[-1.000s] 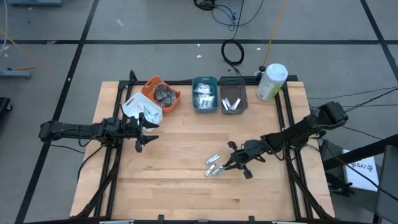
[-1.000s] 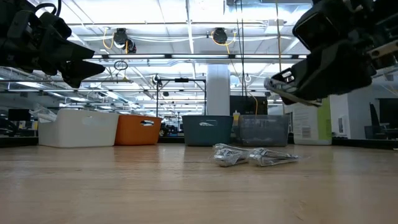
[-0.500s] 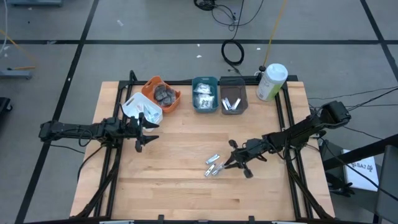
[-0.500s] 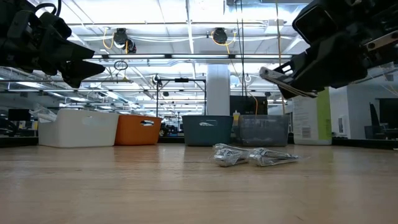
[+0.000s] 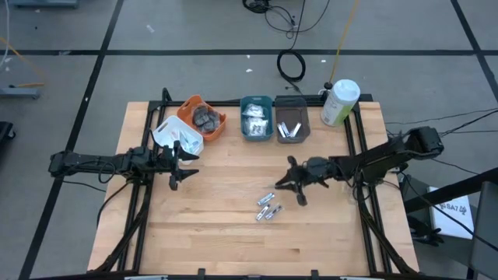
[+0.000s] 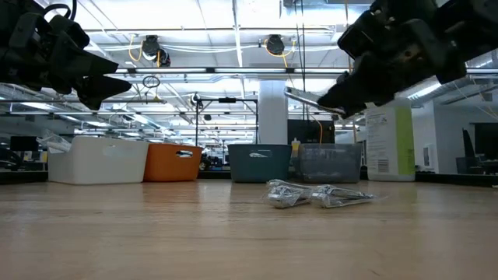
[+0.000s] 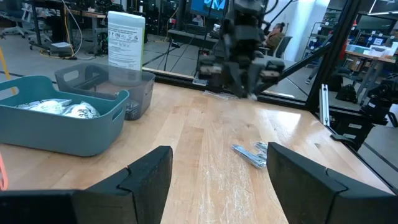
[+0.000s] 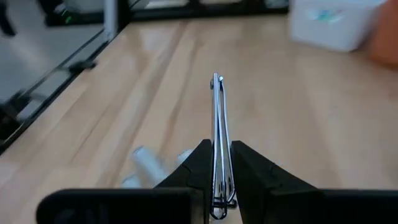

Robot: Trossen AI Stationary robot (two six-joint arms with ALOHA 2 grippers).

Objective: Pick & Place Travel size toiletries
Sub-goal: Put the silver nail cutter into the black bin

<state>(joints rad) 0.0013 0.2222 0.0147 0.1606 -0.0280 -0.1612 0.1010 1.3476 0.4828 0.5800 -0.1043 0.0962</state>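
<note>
Nearest the front edge of the table [image 5: 233, 249], a small cluster of silver nail clippers lies on the bare wood, and in the low view they rest side by side, untouched. A second ago the right gripper [image 5: 289, 180] hung just beside that cluster; now it has risen and swung away from it toward the back of the table, so it sits between the loose clippers and the row of bins. Its fingers are clenched on one thin silver nail clipper, which the right wrist view shows pinched edge-on and sticking straight out ahead of the fingers, clear of the wood. That shift suggests the pick is done and the carry has begun, probably toward the grey bin [image 5: 290, 123], which already holds similar silver pieces. Off to the side, the left gripper [image 5: 180, 165] has not moved at all; it waits near the white bin [image 5: 176, 137] with its fingers spread and nothing between them. Farther back, the orange bin [image 5: 201, 117] holds dark discs and the teal bin [image 5: 256, 118] holds wrapped packets, with a white-and-green bottle [image 5: 339, 103] at the far corner. Several clippers are left to collect.
</note>
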